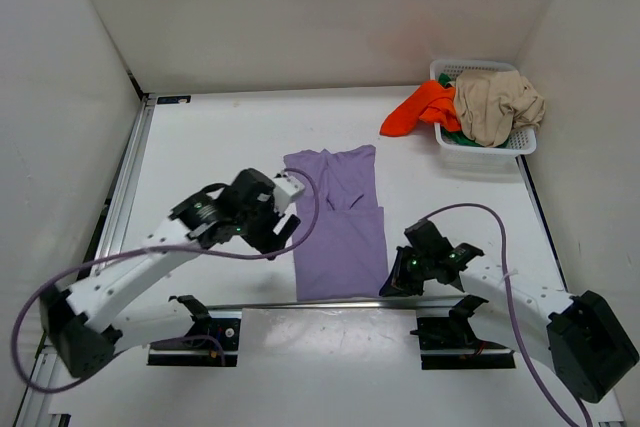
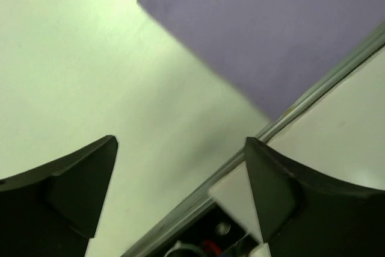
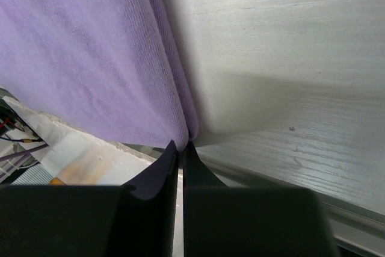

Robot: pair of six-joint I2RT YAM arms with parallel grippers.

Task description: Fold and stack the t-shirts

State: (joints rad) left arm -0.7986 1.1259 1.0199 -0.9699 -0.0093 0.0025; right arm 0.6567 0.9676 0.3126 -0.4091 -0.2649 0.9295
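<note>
Item: lavender t-shirt [image 1: 338, 232], folded narrow, flat on the counter [image 1: 220, 137] between the arms.
Left end effector [image 2: 180, 142]: jaws wide, empty, beside the shirt's left edge.
Right end effector [image 3: 181, 147]: closed, pinching the near right corner.
Step, as judged: mid-fold. Next you'll need a matching left-corner grip for the crosswise fold.

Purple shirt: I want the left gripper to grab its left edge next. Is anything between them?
Nothing visible does. The left gripper hangs open beside the purple shirt's left edge, with only table between them. The right gripper is shut on the shirt's near right corner, on the far side.
</note>
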